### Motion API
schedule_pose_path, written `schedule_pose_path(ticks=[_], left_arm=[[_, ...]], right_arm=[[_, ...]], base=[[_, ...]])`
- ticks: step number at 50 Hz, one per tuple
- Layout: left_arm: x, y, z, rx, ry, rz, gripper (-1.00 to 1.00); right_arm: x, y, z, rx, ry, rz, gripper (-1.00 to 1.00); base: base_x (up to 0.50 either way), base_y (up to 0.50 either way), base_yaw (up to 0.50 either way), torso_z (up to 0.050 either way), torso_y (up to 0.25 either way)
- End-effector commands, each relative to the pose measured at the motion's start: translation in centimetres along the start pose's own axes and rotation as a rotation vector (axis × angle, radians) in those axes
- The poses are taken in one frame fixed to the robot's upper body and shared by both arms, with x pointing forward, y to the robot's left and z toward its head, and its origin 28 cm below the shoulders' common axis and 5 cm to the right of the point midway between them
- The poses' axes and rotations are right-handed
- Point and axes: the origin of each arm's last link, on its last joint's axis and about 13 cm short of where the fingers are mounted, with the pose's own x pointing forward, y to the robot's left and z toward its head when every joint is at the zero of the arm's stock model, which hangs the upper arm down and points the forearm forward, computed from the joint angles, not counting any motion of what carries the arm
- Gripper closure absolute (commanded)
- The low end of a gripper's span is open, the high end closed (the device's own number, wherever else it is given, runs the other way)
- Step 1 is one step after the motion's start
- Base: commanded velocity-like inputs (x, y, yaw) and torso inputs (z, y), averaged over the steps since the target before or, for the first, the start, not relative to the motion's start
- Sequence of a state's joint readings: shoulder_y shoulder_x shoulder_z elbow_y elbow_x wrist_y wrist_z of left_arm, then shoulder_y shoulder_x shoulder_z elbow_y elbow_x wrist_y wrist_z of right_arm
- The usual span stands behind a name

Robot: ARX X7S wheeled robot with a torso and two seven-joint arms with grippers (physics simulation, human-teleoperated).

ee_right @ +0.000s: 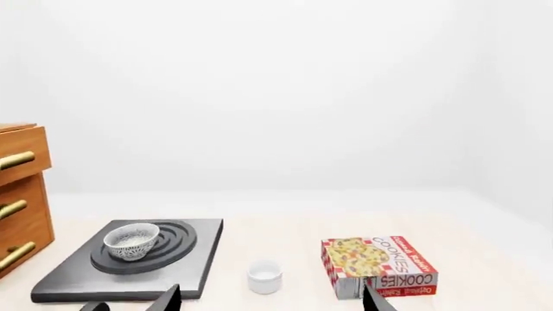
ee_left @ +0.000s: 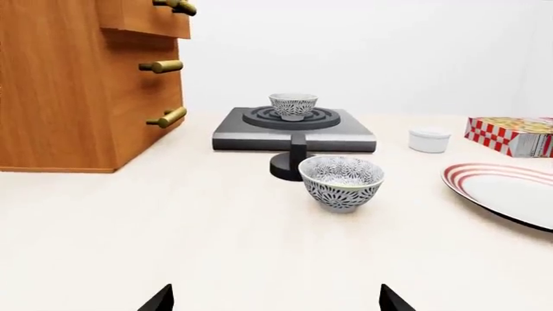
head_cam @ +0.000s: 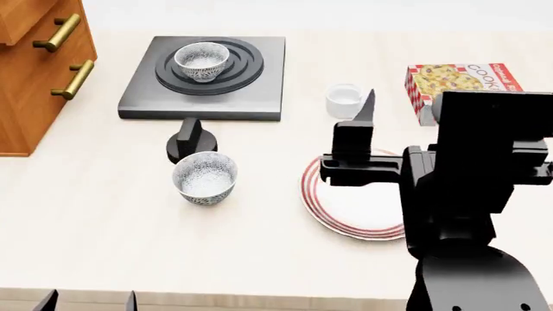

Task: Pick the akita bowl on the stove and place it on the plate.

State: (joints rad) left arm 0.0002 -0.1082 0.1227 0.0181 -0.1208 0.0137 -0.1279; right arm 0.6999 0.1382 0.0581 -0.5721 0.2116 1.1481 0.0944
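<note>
While the wooden drawer cabinet point(head_cam: 35, 71) fills the far left of the table point(head_cam: 103, 246), the stove point(head_cam: 206, 78) lies beside it with the akita bowl point(head_cam: 202, 61) sitting upright on its burner rings. Nearer the robot, the plate point(head_cam: 346, 207) lies partly under the right gripper point(head_cam: 363, 139), whose claw state I cannot tell, well apart from the stove. Smaller things follow: the cookie box point(head_cam: 462, 81), a 2nd speckled bowl point(head_cam: 204, 178) just by the black knob point(head_cam: 188, 144), the white cup point(head_cam: 344, 100), and the left gripper point(ee_left: 274, 299), fingertips spread and holding nothing.
</note>
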Motion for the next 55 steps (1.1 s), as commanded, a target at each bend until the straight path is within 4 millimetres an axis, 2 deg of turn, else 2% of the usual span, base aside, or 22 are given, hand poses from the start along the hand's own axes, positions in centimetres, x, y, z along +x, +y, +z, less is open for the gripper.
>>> schedule_pose_path(ticks=[1, 16, 23, 26, 28, 32, 36, 40, 42, 46, 55], left_arm=[[0.0, 0.0, 0.1, -0.001, -0.007, 0.000, -1.00], [0.1, 0.0, -0.1, -0.001, -0.009, -0.002, -1.00], [-0.1, 0.0, 0.7, -0.013, -0.025, -0.003, -1.00], [0.4, 0.2, 1.3, -0.057, -0.021, 0.019, -1.00], [0.5, 0.2, 2.3, -0.032, -0.057, 0.014, -1.00], [1.5, 0.2, 5.5, -0.040, -0.086, 0.015, -1.00], [3.7, 0.1, 9.0, -0.042, -0.099, -0.012, -1.00], [5.1, 0.0, 11.1, -0.036, -0.084, -0.020, -1.00], [6.0, -0.1, 11.7, -0.103, -0.006, -0.043, -1.00], [8.3, -0.3, 12.9, -0.074, 0.015, -0.007, -1.00], [11.4, -0.6, 14.4, 0.006, 0.060, 0.024, -1.00]], right_arm=[[-2.6, -1.8, -0.5, 0.024, 0.042, -0.001, -1.00], [-2.6, -1.8, -0.5, 0.023, 0.039, 0.000, -1.00], [-2.6, -1.8, -0.5, 0.024, 0.039, -0.001, -1.00], [-2.5, -1.8, -0.5, 0.024, 0.039, -0.001, -1.00], [-2.6, -1.8, -0.5, 0.023, 0.038, -0.002, -1.00], [-2.6, -1.8, -0.5, 0.024, 0.035, -0.005, -1.00], [-2.6, -1.8, -0.4, 0.026, 0.034, -0.003, -1.00], [-2.6, -1.8, -0.4, 0.026, 0.033, -0.005, -1.00], [-2.6, -1.8, -0.3, 0.027, 0.035, -0.002, -1.00], [-2.6, -1.8, -0.5, 0.027, 0.036, -0.001, -1.00], [-2.6, -1.8, -0.5, 0.027, 0.036, -0.002, -1.00]], base=[[0.00, 0.00, 0.00, 0.000, 0.000], [0.00, 0.00, 0.00, 0.000, 0.000], [0.00, 0.00, 0.00, 0.000, 0.000], [0.00, 0.00, 0.00, 0.000, 0.000], [0.00, 0.00, 0.00, 0.000, 0.000], [0.00, 0.00, 0.00, 0.000, 0.000], [0.00, 0.00, 0.00, 0.000, 0.000], [0.00, 0.00, 0.00, 0.000, 0.000], [0.00, 0.00, 0.00, 0.000, 0.000], [0.00, 0.00, 0.00, 0.000, 0.000], [0.00, 0.00, 0.00, 0.000, 0.000]])
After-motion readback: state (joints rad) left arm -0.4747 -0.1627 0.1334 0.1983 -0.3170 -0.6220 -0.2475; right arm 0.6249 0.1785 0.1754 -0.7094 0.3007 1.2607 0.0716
